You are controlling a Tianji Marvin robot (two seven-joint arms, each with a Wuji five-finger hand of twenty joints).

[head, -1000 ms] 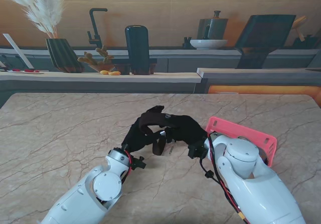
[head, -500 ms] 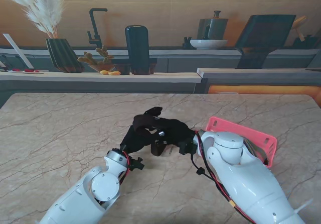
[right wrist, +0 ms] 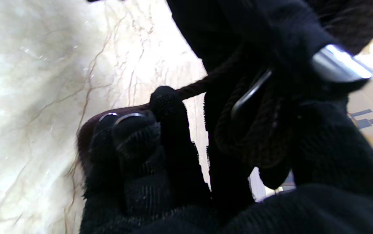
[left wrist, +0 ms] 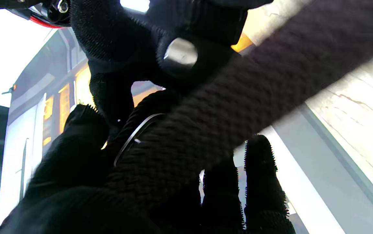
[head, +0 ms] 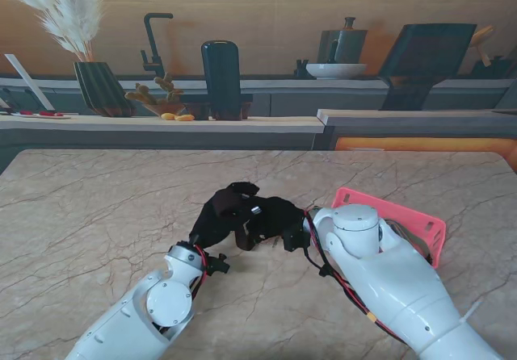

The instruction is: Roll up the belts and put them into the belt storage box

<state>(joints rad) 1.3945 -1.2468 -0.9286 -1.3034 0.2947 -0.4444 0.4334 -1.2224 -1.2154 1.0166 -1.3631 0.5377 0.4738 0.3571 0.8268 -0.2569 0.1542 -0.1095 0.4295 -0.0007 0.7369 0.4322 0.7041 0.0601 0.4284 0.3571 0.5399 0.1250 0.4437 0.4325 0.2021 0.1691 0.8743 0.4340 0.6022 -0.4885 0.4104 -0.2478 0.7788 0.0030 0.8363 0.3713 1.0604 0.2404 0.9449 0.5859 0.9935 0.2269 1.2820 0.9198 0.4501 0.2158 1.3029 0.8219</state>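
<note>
— The right arm slid left since a second ago; the right elbow now hides more of the pink slotted plastic storage box (head: 420, 227).

— Grip?

— Black-gloved left hand (head: 216, 219) and right hand (head: 283, 224) both clutch the dark braided woven belt (left wrist: 238, 107) mid-table.

Left hand (head: 216, 221), right hand (head: 284, 219) clenched together
</note>
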